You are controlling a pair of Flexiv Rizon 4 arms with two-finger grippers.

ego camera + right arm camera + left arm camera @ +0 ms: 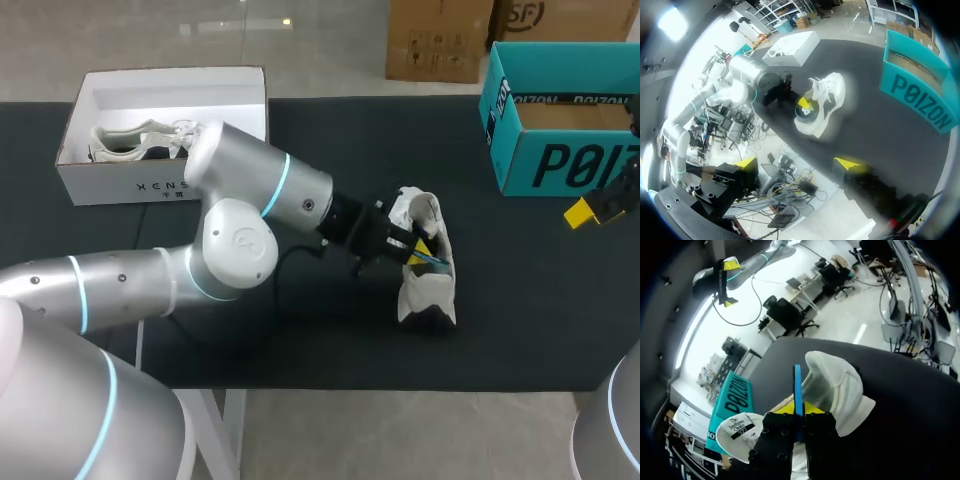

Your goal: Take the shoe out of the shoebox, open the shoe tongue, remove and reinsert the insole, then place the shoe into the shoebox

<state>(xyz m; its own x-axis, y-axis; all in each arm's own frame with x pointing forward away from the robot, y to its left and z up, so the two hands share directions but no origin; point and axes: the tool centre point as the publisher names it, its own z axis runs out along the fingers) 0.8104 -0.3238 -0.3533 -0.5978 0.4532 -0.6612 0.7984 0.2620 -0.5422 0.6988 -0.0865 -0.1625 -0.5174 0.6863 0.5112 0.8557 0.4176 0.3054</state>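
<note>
White shoe (425, 285); blue insole (797, 385); teal shoebox (560, 165).

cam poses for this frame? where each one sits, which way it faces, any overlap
Head: fixed above and behind the robot, looking down on the table; left arm at the shoe, right gripper hangs by the teal box.
Left wrist: on the left arm, looking along the left gripper, shut on the blue insole inside the shoe.
Right wrist: on the right arm, looking past its open fingers at shoe and left arm.
Shared: all three show the shoe and teal box.
</note>
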